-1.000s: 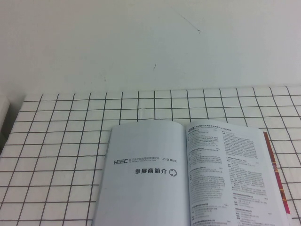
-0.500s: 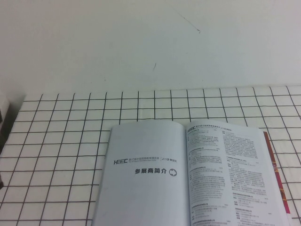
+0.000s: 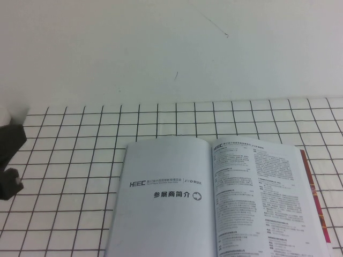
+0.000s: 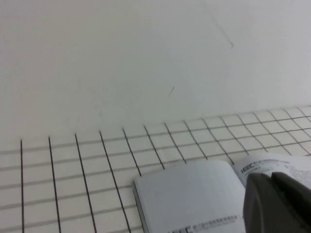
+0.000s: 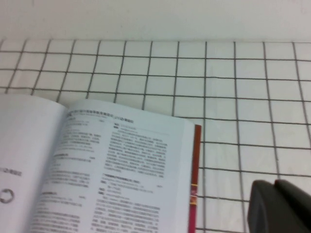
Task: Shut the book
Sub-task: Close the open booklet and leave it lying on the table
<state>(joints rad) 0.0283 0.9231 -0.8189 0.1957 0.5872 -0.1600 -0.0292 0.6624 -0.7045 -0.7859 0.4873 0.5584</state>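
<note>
An open book (image 3: 177, 176) lies flat at the near middle of the checked tablecloth (image 3: 69, 139). Its left page is a pale title page, its right page (image 3: 268, 187) is dense text, and a red cover edge (image 3: 313, 198) shows on the right. My left gripper (image 3: 9, 160) is at the far left edge of the high view, well left of the book. In the left wrist view the left gripper (image 4: 272, 177) is shut and empty, with the book (image 4: 189, 199) beyond it. My right gripper (image 5: 274, 183) is out of the high view, shut and empty, to the right of the red cover edge (image 5: 194, 174).
A white wall (image 3: 171, 48) rises directly behind the table's far edge. Bare checked cloth (image 3: 257, 115) lies between the book and the wall, and more of it (image 5: 243, 121) lies right of the book.
My left arm has come into the high view at the left edge, where only a sliver showed before. The book has not moved.
</note>
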